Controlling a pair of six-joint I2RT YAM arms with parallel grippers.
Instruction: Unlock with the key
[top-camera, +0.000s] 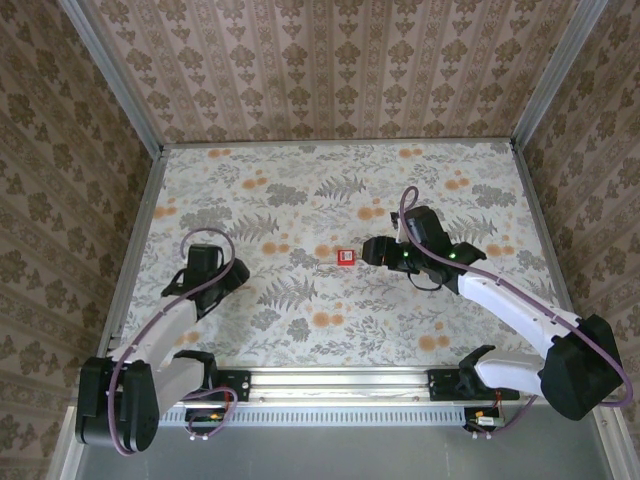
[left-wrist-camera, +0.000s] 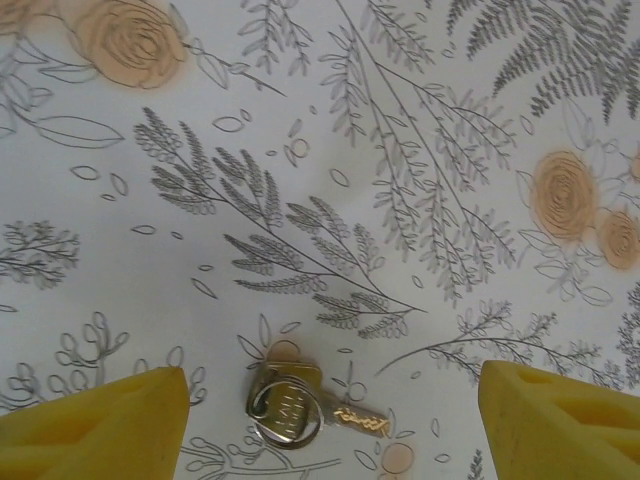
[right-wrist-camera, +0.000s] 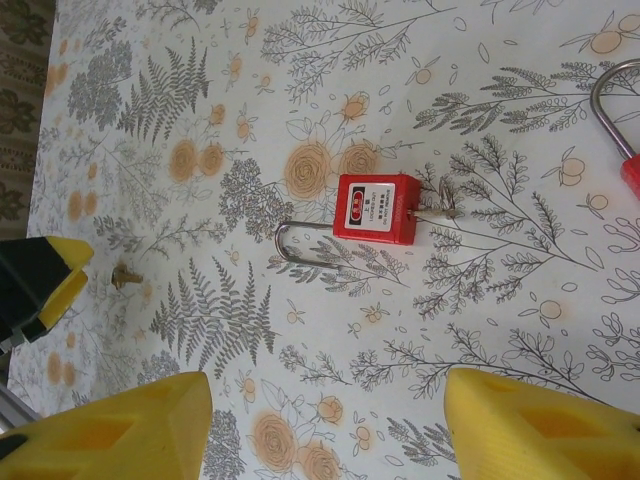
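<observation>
Left gripper (left-wrist-camera: 332, 388): yellow fingers (left-wrist-camera: 95, 425) spread wide and low over the cloth, pinching nothing.
Key: small brass key on a silver wire ring (left-wrist-camera: 300, 410), flat on the cloth between the left gripper's two fingers. Nearer the finger at the left of the wrist view, touching neither. Toothed blade pointing toward the other finger.
Right gripper (right-wrist-camera: 325, 390): yellow fingers (right-wrist-camera: 110, 430) held apart, nothing between them, clear of the padlock.
Padlock: small red block-shaped padlock with a silver U-shackle (right-wrist-camera: 375, 208), flat on the cloth ahead of the right gripper's fingertips, near but not touching. In the top view, just beside that gripper on the side toward the left arm. White label facing up, shackle lying level and pointing to the left of the wrist view.
Padlock's far end: small silvery piece (right-wrist-camera: 440, 208) sticking out of the body opposite the shackle, too small to tell what.
Second padlock: another red body with a silver shackle (right-wrist-camera: 628, 170), cut by the right edge of the right wrist view, off to one side of the right gripper and well apart from the first padlock.
Spacing: key and left gripper well apart from the red padlock and right gripper in the top view.
Cloth: white tablecloth printed with grey ferns and orange flowers (top-camera: 250, 330), under both grippers, the key and the padlocks.
Surround: brown patterned walls (top-camera: 340, 70) beyond the far side of both grippers.
</observation>
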